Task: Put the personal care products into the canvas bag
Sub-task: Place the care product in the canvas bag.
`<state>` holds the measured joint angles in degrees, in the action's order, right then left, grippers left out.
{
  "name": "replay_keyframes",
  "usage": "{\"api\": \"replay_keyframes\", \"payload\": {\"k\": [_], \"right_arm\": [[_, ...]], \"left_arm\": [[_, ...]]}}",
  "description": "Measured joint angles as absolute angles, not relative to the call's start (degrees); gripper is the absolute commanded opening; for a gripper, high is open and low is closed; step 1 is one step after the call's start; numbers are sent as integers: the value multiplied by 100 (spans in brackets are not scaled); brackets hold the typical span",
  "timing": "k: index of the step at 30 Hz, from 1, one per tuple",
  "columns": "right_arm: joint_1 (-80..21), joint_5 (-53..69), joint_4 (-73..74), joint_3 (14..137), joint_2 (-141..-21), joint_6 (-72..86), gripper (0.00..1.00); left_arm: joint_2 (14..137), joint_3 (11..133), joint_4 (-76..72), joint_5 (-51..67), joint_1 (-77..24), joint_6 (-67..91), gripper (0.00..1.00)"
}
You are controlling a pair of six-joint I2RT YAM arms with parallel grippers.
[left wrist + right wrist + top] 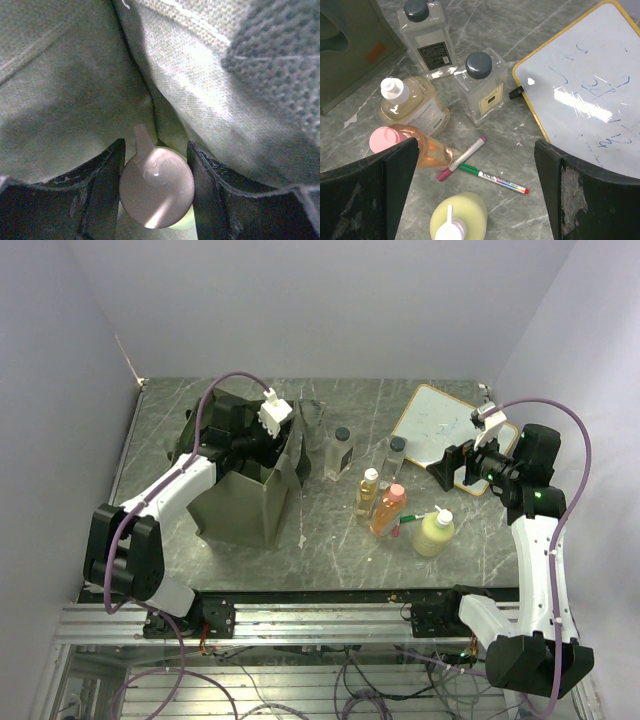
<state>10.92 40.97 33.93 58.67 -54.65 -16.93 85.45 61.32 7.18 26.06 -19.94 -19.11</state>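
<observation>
The olive canvas bag (240, 502) stands at the left with its mouth up. My left gripper (263, 445) reaches down into it; in the left wrist view that gripper (156, 172) is shut on the round pale cap of a pump bottle (157, 187), with bag fabric (60, 100) all around. On the table stand two clear dark-capped bottles (340, 452) (396, 455), an amber bottle (368, 492), an orange bottle (388, 508) and a yellow-green pump bottle (434, 532). My right gripper (455, 465) hovers open above them (477, 170), holding nothing.
A yellow-framed whiteboard (440, 425) lies at the back right, under my right arm. A red marker (462, 159) and a green marker (492, 178) lie between the orange bottle (420, 149) and the yellow-green bottle (459, 217). Purple walls close in the table.
</observation>
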Motion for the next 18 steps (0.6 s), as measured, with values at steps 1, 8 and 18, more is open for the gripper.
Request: {"api": "replay_keyframes", "payload": {"k": [1,8,18], "right_arm": [[1092,4099,3395,5867,-5474,-1693,100],[1092,4099,3415,5870,-5553,-1693,100],[1092,4095,3459,5881,-5557,-1739,100]], "left_arm": [[8538,6132,731,2600,-1994,-1914,59],[8125,6066,777,2521,-1994,-1922,75],[7655,6154,941,2206,-1994,-1953,99]]}}
